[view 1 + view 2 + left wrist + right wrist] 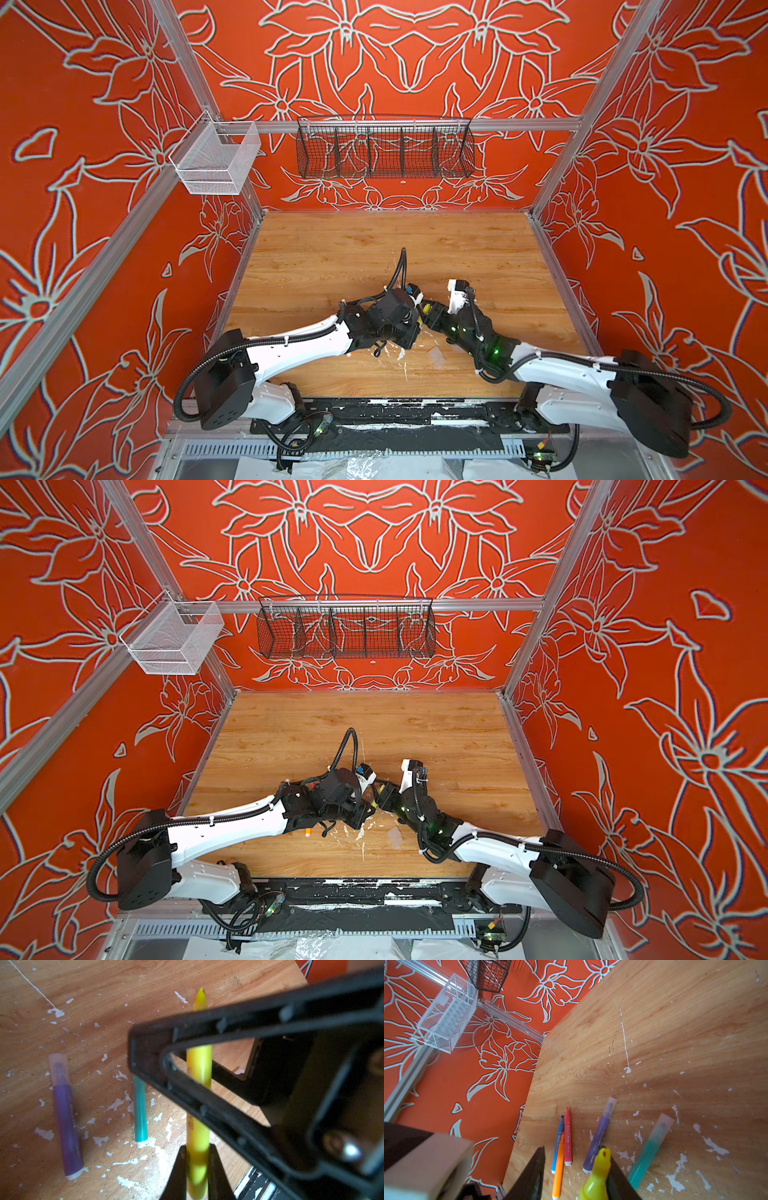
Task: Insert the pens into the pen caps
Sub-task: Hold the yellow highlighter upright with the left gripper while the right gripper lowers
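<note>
Above the flecked wooden tabletop (654, 1022), a yellow pen (198, 1064) is pinched by the left fingers (178, 1172); its bare tip is flanked by the spread right fingers (533, 1174). If these are closed unevenly, the pen could be levered askew.

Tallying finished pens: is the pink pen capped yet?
No, the pink pen lies with its pointed tip bare and uncovered.
</note>
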